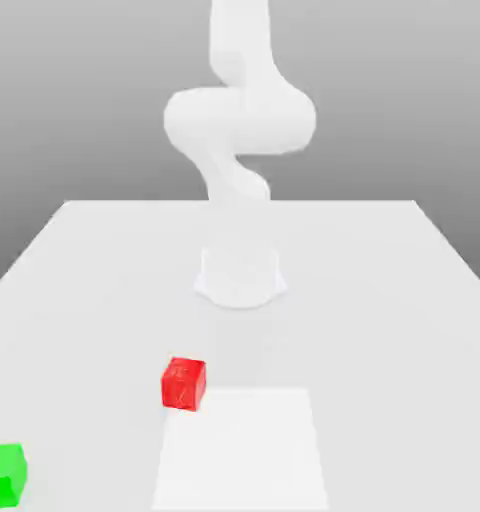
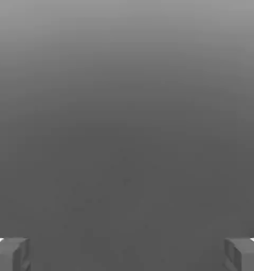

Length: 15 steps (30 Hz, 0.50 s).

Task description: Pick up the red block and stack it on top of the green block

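The tool (image 2: pixel 127 254) is hanging with jaws wide apart, gripping nothing; the reach is not yet beginning. Next it needs lowering over the red block (image 1: pixel 184 383), lying well apart from the green block (image 1: pixel 3 474).

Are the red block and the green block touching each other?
Apart. The exterior view shows bare table between the red block and the green block.

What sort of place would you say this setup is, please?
Likely a simulated tabletop workspace: a plain white table against a blank grey backdrop, a white robot arm mounted on it, and just a red block and a green block.
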Tool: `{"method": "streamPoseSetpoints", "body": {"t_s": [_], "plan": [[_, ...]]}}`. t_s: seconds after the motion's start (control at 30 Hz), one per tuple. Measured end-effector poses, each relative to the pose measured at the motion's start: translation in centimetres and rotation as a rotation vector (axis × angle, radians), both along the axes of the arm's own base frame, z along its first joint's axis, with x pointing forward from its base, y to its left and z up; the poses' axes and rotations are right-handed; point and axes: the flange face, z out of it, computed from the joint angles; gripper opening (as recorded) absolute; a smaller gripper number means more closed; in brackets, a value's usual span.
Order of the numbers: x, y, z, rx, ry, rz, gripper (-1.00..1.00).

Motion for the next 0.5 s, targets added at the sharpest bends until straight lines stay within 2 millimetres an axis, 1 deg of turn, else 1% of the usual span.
{"method": "streamPoseSetpoints", "body": {"t_s": [0.07, 0.13, 0.2, 0.27, 0.33, 0.4, 0.47, 0.5], "plan": [[2.0, -0.8, -5.0, -0.003, 0.075, -0.020, 0.00], [3.3, -1.7, -9.9, -0.004, 0.148, -0.041, 0.00], [3.9, -2.7, -14.9, -0.001, 0.222, -0.061, 0.00], [4.0, -3.7, -19.9, 0.006, 0.296, -0.081, 0.00], [3.4, -4.6, -25.0, 0.015, 0.373, -0.101, 0.00], [2.2, -5.5, -30.0, 0.029, 0.453, -0.121, 0.00], [0.2, -6.2, -35.1, 0.047, 0.538, -0.143, 0.00], [-1.1, -6.5, -37.7, 0.058, 0.583, -0.154, 0.00]]}}
